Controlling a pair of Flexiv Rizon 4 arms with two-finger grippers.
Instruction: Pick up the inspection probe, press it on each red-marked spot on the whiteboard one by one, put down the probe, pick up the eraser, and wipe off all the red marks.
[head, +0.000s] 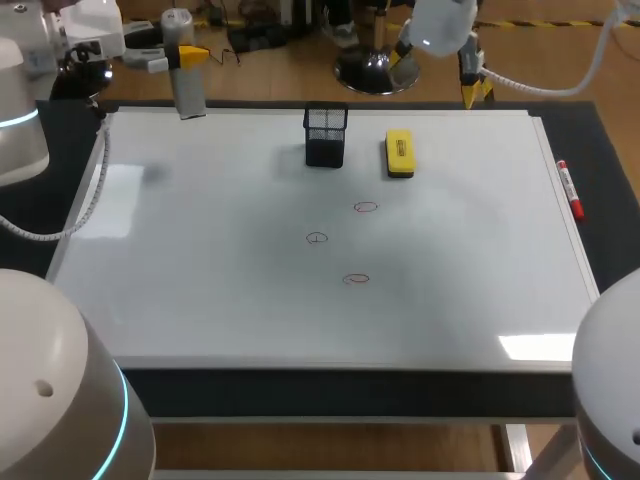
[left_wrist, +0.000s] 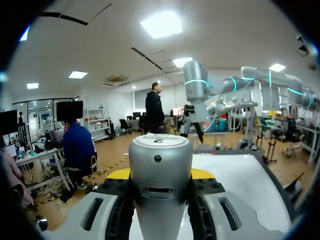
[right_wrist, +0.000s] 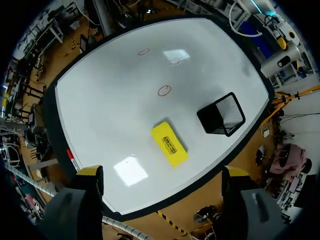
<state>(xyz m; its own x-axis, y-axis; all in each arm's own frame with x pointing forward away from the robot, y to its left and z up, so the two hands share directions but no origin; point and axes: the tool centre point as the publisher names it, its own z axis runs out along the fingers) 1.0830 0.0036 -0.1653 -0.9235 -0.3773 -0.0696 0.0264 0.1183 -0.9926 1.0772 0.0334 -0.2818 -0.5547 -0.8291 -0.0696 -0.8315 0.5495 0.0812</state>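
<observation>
Two pincers: left pincer (left_wrist: 161, 175) clamps probe (left_wrist: 161, 150); right pincer (right_wrist: 162, 174) gapes; eraser (right_wrist: 170, 144) label illegible.

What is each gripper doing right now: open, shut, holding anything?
Left gripper: shut on the probe.
Right gripper: open, holding nothing.

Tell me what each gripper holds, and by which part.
The left gripper clamps the inspection probe by its upper half, from both sides; the right gripper holds nothing.
</observation>
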